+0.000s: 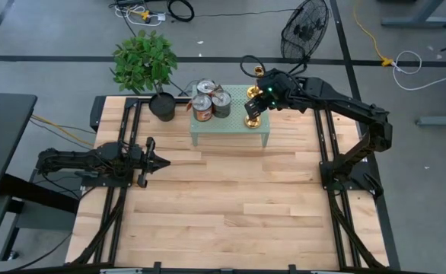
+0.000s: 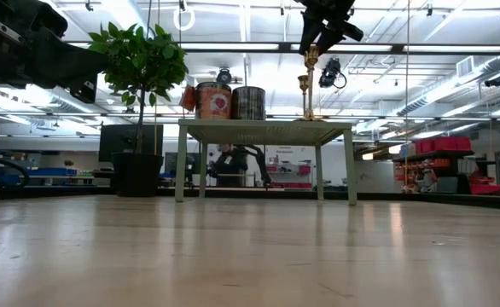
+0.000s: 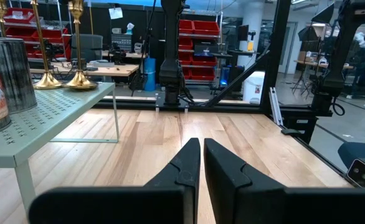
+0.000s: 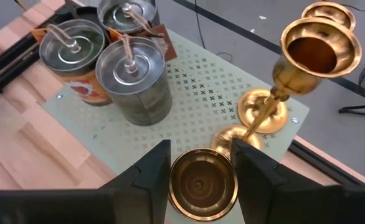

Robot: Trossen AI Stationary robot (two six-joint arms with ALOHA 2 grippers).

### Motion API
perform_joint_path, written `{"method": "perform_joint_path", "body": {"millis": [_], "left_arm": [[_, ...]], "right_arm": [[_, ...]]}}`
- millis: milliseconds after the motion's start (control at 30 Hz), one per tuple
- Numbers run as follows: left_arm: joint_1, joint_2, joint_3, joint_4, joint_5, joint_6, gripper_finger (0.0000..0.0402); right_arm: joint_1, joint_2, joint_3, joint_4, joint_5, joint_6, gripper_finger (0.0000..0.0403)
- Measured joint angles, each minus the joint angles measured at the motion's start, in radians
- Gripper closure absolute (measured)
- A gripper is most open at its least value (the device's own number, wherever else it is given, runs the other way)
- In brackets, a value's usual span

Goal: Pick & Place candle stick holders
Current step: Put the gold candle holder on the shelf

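Note:
A small pale-green perforated table (image 1: 230, 131) stands at the far middle of the wooden table. It carries three silver-lidded tins (image 4: 132, 81) and the gold candle stick holders. Two holders stand on their round bases, one with its cup (image 4: 319, 46) toward the camera and one behind it (image 4: 331, 11). My right gripper (image 4: 201, 149) is over the green table's right end, shut on a third candle stick holder (image 2: 311, 60). My left gripper (image 3: 201, 146) rests shut and level at the table's left side (image 1: 162, 160), holding nothing. My right gripper pinches the third holder's cup top (image 4: 175, 182) between its two fingers, one on each side of the cup. The fingers slant down at it from above and from the table's right. The holder hangs upright below them; its own cup hides its base, so I cannot tell whether the base touches the green table.
A potted plant (image 1: 147, 65) stands left of the green table at the far edge. The tins fill the green table's left half. Bare wood lies between the green table and the near edge. Black frame rails (image 1: 326, 144) run along both sides.

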Motion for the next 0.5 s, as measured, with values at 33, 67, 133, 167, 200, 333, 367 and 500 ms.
{"method": "perform_joint_path", "body": {"millis": [33,67,133,167,200,333,367,500], "left_arm": [[0.000,0.000,0.000,0.000,0.000,0.000,0.0371],[0.000,0.000,0.000,0.000,0.000,0.000,0.0371],[0.000,0.000,0.000,0.000,0.000,0.000,0.0371],[0.000,0.000,0.000,0.000,0.000,0.000,0.0371],[0.000,0.000,0.000,0.000,0.000,0.000,0.0371],[0.000,0.000,0.000,0.000,0.000,0.000,0.0371],[0.000,0.000,0.000,0.000,0.000,0.000,0.0371],[0.000,0.000,0.000,0.000,0.000,0.000,0.0371]], "right_arm": [[0.000,0.000,0.000,-0.002,-0.001,0.000,0.0259],[0.000,0.000,0.000,-0.006,-0.002,0.000,0.0259],[0.000,0.000,0.000,-0.017,-0.003,0.000,0.0259],[0.000,0.000,0.000,-0.020,-0.003,0.000,0.0259],[0.000,0.000,0.000,-0.022,-0.003,0.000,0.0259],[0.000,0.000,0.000,-0.022,-0.003,0.000,0.0259],[0.000,0.000,0.000,-0.022,-0.003,0.000,0.0259],[0.000,0.000,0.000,-0.022,-0.003,-0.001,0.0259]]}}
